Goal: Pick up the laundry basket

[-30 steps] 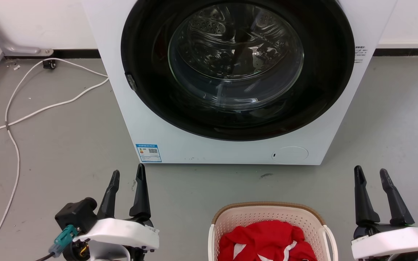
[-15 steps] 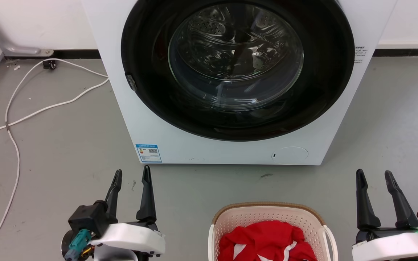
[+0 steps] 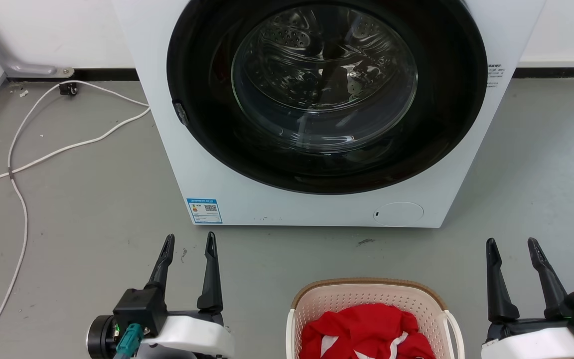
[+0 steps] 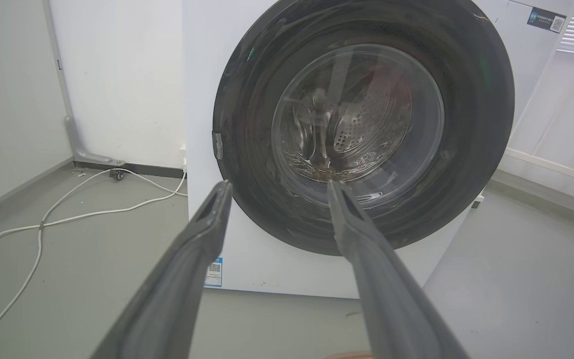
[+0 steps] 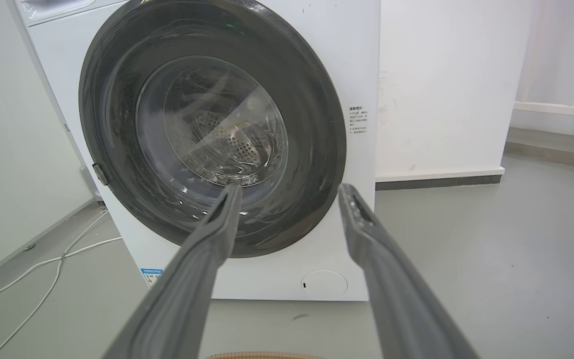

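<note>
Btwn splayed L pincer (image 3: 190,236) & R pincer (image 3: 511,241) sits laundry basket (image 3: 366,282), rim untouched.

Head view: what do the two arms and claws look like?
Left claw and right claw: each has two long, tapered black fingers on a glossy white wrist shell with a black module. A teal connector plugs in by the left wrist.

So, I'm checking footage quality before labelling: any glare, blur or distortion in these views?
Head view: sharp, evenly lit, soft reflections on the washer's door glass. Left wrist view: the left gripper looks soft near the lens, and verticals lean. Right wrist view: the right gripper is likewise soft, with pale glare streaks on the glass.
</note>
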Robot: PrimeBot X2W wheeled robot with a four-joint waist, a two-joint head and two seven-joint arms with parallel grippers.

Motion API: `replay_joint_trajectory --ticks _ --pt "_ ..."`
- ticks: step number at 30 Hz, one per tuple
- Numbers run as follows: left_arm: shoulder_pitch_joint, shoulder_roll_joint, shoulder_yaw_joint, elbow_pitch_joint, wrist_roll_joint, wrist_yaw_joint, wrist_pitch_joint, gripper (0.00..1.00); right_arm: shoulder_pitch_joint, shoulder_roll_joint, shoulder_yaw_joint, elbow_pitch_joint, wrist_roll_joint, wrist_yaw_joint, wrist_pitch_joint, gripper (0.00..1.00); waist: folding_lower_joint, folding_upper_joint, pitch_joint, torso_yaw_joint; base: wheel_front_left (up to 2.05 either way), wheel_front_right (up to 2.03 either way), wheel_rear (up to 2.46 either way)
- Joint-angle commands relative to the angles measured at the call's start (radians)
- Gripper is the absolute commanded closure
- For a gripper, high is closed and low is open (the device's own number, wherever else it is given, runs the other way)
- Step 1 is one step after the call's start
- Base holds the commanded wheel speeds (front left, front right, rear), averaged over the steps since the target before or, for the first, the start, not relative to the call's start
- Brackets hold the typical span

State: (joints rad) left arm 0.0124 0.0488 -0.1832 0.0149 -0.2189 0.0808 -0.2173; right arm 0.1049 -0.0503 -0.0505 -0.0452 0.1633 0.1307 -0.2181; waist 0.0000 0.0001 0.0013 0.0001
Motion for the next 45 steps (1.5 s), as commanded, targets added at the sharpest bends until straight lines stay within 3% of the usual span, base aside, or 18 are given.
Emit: replay_joint_trajectory --ticks 1,23,45 --pt "0.005 0.002 -0.002 -0.009 0.021 0.008 -0.01 0.0 0.011 0.0 0.001 -0.011 -0.019 0.0 -0.009 0.0 0.0 -0.0001 0.0 0.0 0.0 0.0 0.0" --pt "0.029 0.002 -0.023 0.0 0.136 0.02 -0.05 0.0 0.038 0.0 0.004 -0.001 -0.107 0.0 -0.049 0.0 0.0 -0.0001 -0.008 -0.003 0.0 0.0 0.0" --pt "0.036 0.002 -0.014 0.027 0.1 0.007 -0.049 0.0 0.039 0.0 0.011 0.009 -0.075 0.0 -0.047 0.0 0.0 -0.0001 -0.01 0.0 0.0 0.0 0.0"
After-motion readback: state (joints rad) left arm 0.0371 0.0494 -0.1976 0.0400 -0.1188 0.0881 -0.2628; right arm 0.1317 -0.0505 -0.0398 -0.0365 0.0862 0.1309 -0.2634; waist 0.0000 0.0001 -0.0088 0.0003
